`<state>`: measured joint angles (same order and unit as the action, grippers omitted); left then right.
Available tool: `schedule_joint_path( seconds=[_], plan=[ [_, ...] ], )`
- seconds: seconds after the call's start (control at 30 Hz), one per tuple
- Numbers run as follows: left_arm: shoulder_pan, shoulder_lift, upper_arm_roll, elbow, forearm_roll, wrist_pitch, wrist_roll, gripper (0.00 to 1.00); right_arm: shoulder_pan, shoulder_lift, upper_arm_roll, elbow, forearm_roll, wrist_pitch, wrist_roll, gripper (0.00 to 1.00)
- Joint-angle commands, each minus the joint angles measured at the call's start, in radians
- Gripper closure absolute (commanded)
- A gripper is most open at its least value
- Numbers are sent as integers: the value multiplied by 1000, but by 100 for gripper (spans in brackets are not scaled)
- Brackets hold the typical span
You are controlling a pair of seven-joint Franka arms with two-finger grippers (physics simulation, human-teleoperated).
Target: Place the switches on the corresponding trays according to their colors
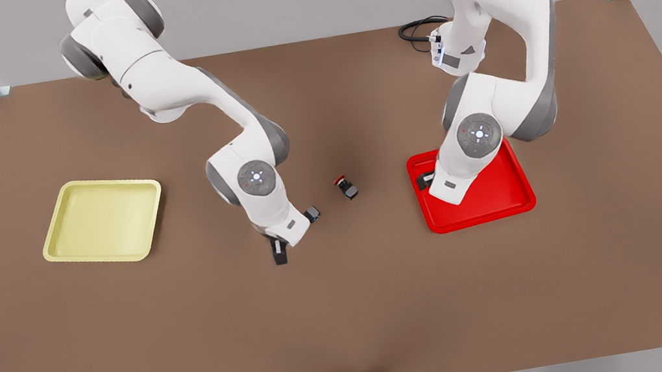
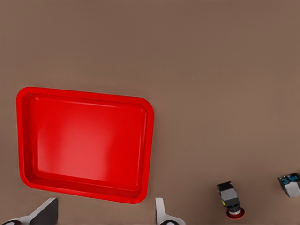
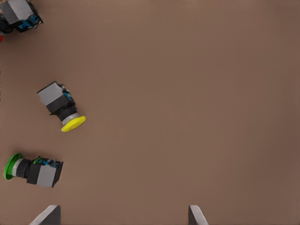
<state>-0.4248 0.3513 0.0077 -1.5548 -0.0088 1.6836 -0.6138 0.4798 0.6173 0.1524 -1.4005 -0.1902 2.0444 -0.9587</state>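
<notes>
Green-capped switch (image 3: 32, 169) beside yellow switch (image 3: 61, 108) (untouched)

Even, soft, bright light from overhead; shadows faint and diffuse, a darker patch on the brown table (image 1: 389, 308) between the arms; a pale sheen on the floor of the red tray (image 2: 84, 140) in the left wrist view; no glare; edges slightly soft

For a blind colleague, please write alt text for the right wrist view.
On a brown table lie a yellow-capped switch and a green-capped switch, both on their sides and apart. The right gripper hangs above them with its fingers open.
</notes>
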Motion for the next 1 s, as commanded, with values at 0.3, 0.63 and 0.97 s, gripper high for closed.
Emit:
schedule_joint_path(
  seconds=[0.3,0.63,0.97],
  plan=[
    [-26,18,0,-28,-13,71,-12,0,65,30,21,-190,-9,261,35,0],
    [-23,35,-2,-17,-5,54,3,0,129,73,19,-248,-17,323,-64,0],
    [-32,43,0,-17,0,41,-12,0,77,-7,4,-459,-49,490,-161,0]
  ],
)
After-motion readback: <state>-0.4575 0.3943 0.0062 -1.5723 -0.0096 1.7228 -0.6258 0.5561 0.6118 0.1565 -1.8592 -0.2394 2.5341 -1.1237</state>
